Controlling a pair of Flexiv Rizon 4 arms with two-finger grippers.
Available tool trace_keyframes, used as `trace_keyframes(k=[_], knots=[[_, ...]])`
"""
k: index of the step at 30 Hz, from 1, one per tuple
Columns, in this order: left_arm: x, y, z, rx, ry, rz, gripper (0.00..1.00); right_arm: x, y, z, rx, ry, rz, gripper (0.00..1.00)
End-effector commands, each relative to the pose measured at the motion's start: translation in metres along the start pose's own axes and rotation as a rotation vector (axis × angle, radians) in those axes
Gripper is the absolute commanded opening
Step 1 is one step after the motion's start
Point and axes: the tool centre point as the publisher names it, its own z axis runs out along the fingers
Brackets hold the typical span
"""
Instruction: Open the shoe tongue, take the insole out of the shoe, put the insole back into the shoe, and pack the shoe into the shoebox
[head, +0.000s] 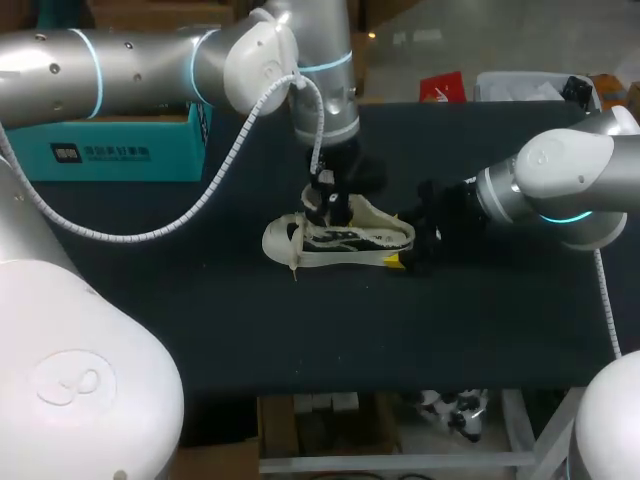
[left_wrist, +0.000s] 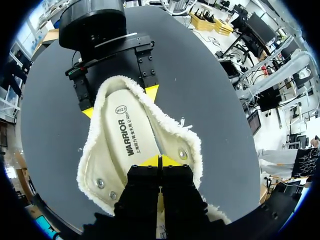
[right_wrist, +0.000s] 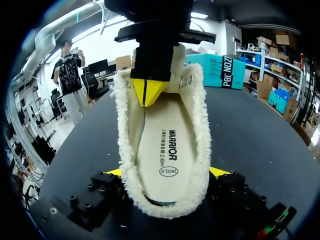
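1. From the head view, the shoe (head: 340, 240) stands on its sole near the middle of the dark surface (head: 200, 320), toe toward my left arm's side.
2. My left fingers (head: 322, 200) come down onto its opening from above. My right fingers (head: 395, 262) are at the heel end.
3. The teal shoebox (head: 120, 150) stands at the far left edge, well apart from the shoe.
4. In my left wrist view, my left fingers (left_wrist: 152, 161) are pressed together, holding nothing, with a thin pale strip of the tongue (left_wrist: 160, 202) showing behind them.
5. Ahead of them the fleece-lined shoe (left_wrist: 185, 145) gapes open, with the insole (left_wrist: 127, 135) lying flat inside.
6. At the heel, my right fingers (left_wrist: 151, 92) stand one on each side, both yellow tips against the fleece collar, over the surface (left_wrist: 215, 100).
7. In my right wrist view, my right fingers (right_wrist: 219, 172) are spread wide and grip the heel of the shoe (right_wrist: 125, 150) between them.
8. The insole (right_wrist: 170, 150) sits in the shoe's bed.
9. At the far end of the opening, my left fingers (right_wrist: 150, 90) are closed tip to tip.
10. The shoebox (right_wrist: 217, 70) stands beyond the shoe, on the surface (right_wrist: 250, 130).
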Motion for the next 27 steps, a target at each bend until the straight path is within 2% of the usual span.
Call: trace_keyframes(k=[1, 7, 15, 19, 27], knots=[[0.004, -0.005, 0.007, -0.029, 0.002, -0.025, 0.00, 0.001, -0.003, 0.003, -0.002, 0.001, -0.001, 0.00], [0.007, -0.007, 0.013, -0.068, 0.005, -0.110, 0.00, 0.001, -0.003, 0.003, -0.002, 0.001, -0.001, 0.00], [0.005, -0.004, 0.026, -0.060, -0.030, -0.205, 0.00, 0.001, -0.003, 0.003, -0.002, 0.001, -0.001, 0.00], [0.004, 0.000, 0.032, -0.068, -0.027, -0.217, 0.00, 0.001, -0.003, 0.003, -0.002, 0.001, -0.001, 0.00], [0.016, 0.005, 0.043, -0.107, -0.047, -0.224, 0.00, 0.001, -0.003, 0.003, -0.002, 0.001, -0.001, 0.00]])
